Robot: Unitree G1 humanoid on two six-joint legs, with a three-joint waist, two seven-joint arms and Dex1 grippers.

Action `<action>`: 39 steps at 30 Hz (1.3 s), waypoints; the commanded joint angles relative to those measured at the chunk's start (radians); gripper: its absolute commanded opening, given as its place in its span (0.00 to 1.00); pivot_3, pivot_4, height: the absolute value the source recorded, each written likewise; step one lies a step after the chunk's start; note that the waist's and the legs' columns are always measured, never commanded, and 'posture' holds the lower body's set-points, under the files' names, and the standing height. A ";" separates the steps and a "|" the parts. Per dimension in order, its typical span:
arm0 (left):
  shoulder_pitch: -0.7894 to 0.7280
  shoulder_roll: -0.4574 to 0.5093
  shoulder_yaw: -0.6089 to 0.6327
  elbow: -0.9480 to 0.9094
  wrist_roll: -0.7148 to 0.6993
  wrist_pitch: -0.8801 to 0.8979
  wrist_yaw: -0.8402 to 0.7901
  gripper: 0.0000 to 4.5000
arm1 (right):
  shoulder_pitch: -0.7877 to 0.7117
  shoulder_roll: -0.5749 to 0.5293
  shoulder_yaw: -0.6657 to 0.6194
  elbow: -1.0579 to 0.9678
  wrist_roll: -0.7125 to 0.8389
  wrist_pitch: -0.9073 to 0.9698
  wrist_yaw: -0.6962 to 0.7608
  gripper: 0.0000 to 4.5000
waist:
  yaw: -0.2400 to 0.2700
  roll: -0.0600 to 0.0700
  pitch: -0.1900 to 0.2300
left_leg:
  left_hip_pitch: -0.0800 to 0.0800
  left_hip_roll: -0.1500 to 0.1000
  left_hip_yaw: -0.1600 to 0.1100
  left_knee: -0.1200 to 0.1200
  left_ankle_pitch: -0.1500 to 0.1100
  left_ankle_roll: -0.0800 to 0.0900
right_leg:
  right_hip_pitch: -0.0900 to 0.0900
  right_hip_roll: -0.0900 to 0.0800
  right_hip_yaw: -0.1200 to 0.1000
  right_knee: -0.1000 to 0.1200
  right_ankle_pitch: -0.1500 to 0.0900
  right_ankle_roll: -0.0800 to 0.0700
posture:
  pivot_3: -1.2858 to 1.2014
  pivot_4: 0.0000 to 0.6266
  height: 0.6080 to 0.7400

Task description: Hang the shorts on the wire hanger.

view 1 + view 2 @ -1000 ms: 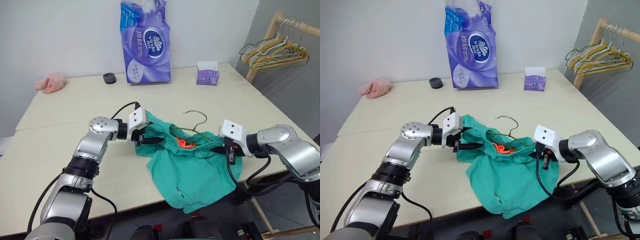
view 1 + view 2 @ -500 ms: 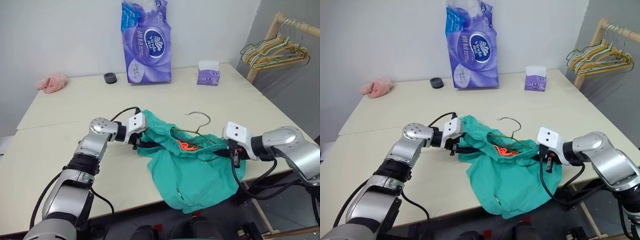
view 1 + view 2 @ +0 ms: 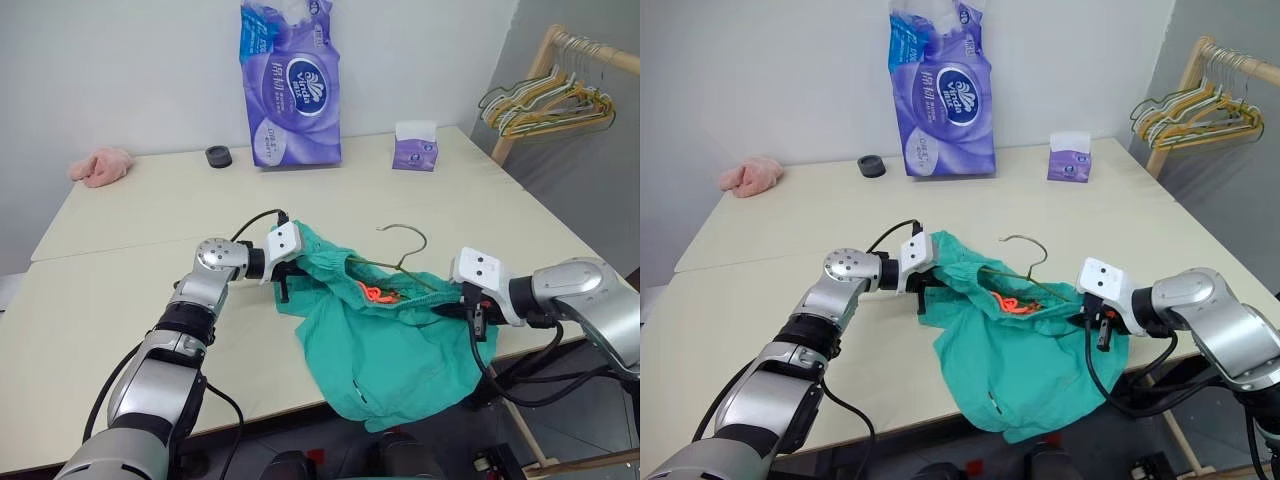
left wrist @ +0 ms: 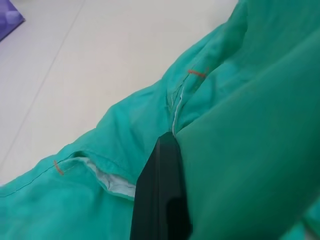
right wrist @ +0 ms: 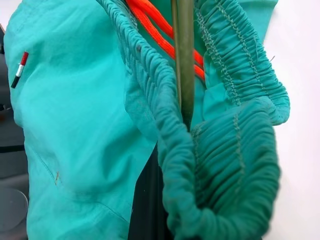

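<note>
Table (image 3: 120, 230) first: the shorts (image 3: 385, 345) lie at its near edge, legs draping over it, waistband running left-right between the arms, the wire hanger (image 3: 400, 262) threaded inside with its hook poking up toward the far side. Left gripper (image 3: 288, 283) is clamped on the waistband's left end, right gripper (image 3: 470, 318) clamped on the right end, each at its own corner. Right wrist view shows hanger wire against gathered elastic and orange drawcord (image 5: 150, 22), unclear from the head views.

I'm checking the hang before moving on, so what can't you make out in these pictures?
- Thin pale-gold wire hanger: its lower bar, inside the teal-green fabric shorts, head views.
- Right pincer: fingertips, buried in waistband folds.
- Shorts' hem: past the table edge.
</note>
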 commanded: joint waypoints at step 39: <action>0.027 0.029 0.105 -0.067 0.037 -0.151 0.264 0.62 | 0.100 -0.024 -0.236 -0.096 0.195 0.162 -0.080 0.00 | 0.000 -0.001 -0.002 | 0.000 0.000 0.000 0.000 0.000 0.000 | 0.000 -0.001 0.000 0.000 0.001 0.001 | 0.44 0.05 1.00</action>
